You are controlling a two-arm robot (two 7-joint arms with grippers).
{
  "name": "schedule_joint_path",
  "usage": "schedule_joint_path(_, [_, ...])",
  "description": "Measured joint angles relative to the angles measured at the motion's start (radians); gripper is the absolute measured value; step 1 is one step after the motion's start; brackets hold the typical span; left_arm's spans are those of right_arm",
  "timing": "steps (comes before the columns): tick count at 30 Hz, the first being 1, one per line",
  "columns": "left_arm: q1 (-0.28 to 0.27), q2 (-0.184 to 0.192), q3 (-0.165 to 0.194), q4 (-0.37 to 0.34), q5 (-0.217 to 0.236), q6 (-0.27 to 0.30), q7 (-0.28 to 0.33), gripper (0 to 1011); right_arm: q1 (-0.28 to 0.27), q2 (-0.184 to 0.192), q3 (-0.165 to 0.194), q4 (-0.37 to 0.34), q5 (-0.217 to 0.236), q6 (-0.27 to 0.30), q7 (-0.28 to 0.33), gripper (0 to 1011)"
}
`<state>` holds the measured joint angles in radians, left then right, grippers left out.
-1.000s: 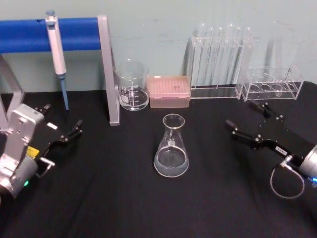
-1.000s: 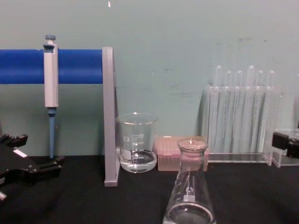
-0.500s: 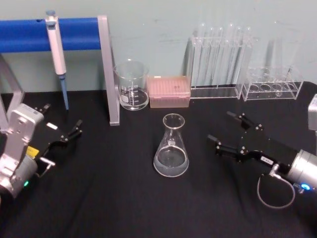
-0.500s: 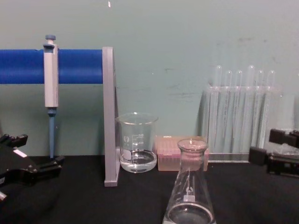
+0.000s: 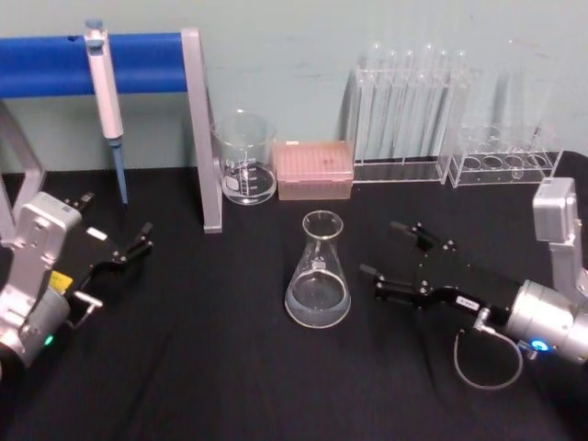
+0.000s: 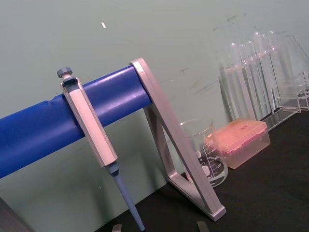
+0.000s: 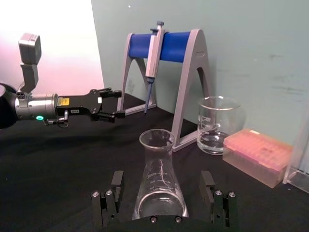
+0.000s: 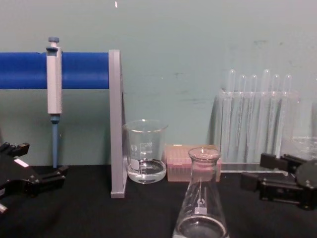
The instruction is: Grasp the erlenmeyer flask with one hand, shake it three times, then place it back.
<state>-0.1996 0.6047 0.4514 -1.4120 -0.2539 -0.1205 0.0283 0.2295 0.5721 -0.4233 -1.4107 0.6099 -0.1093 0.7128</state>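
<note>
black cloth point(image 5: 202, 367) covers the bench beneath a pale green wall. the erlenmeyer flask point(image 5: 318, 276) stands upright on it at the centre of the head view, with what looks like a shallow pool of clear liquid in its wide base. the right gripper point(image 5: 380, 248) reaches in from the lower right, its two fingers spread wide and holding nothing. from the right wrist view the jaws stand either side of the flask's lower body, apart from the glass. by the look of it the approach is under way and no grasp is made; shaking and setting down have yet to come. the next move calls for easing forward until the glass sits squarely between the fingers, then closing gently, since the sloped wall could slip upward out of a low pinch. the left gripper point(image 5: 118, 220) rests at the middle left of the head view, fingers apart and empty, well clear of the flask. behind the flask, in the upper half of the frame, stand a beaker point(image 5: 245, 170), a pink tip box point(image 5: 314, 169) and a rack of test tubes point(image 5: 409, 110); a pipette point(image 5: 106, 83) hangs on a blue stand point(image 5: 138, 62) at upper left. the chest view cuts off the flask's base at its lower edge, and the liquid level is hard to judge.
</note>
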Motion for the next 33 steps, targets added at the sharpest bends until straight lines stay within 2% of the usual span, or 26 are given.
schedule_joint_path(14, [0.0, 0.0, 0.0, 0.0, 0.0, 0.0, 0.0, 1001, 0.091, -0.053, -0.06, 0.117, -0.033, -0.007, 0.049, 1000])
schedule_joint_path(33, [0.0, 0.0, 0.0, 0.0, 0.0, 0.0, 0.0, 1001, 0.21, -0.132, -0.116, 0.275, -0.079, -0.051, 0.099, 1000])
